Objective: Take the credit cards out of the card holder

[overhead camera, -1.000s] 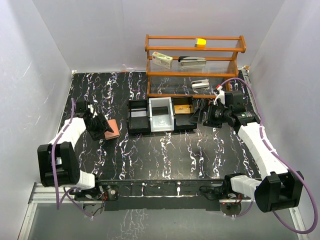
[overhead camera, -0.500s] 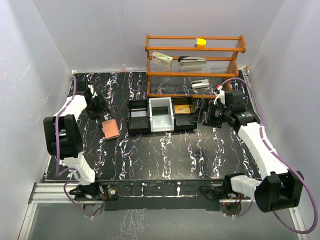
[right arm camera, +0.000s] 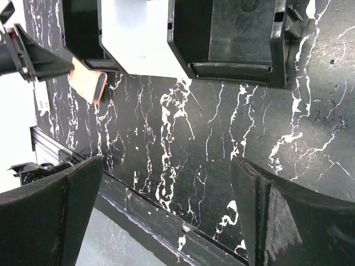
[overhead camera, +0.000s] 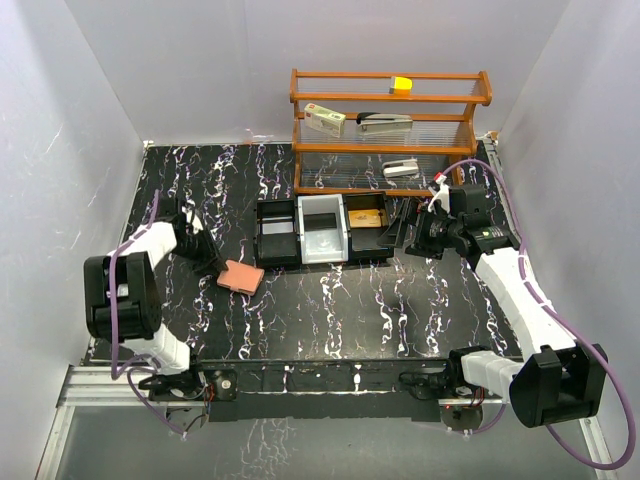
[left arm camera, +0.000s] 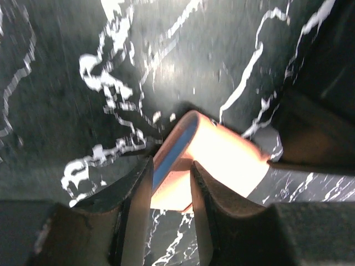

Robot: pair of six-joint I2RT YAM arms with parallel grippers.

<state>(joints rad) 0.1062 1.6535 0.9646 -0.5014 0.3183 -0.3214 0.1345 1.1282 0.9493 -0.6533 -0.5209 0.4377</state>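
Near trays (overhead camera: pixel 277 235), folded salmon card holder (overhead camera: pixel 241 276)

Salmon card holder (overhead camera: pixel 241 276) w/ blue edge, black table (overhead camera: pixel 340 310) w/ white veins.

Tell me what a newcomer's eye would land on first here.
The salmon card holder stands out against the black marbled table, left of centre, pinched at one edge by the left claw. At the table's back edge stands an orange-brown wooden shelf, a yellow block on its top rail.
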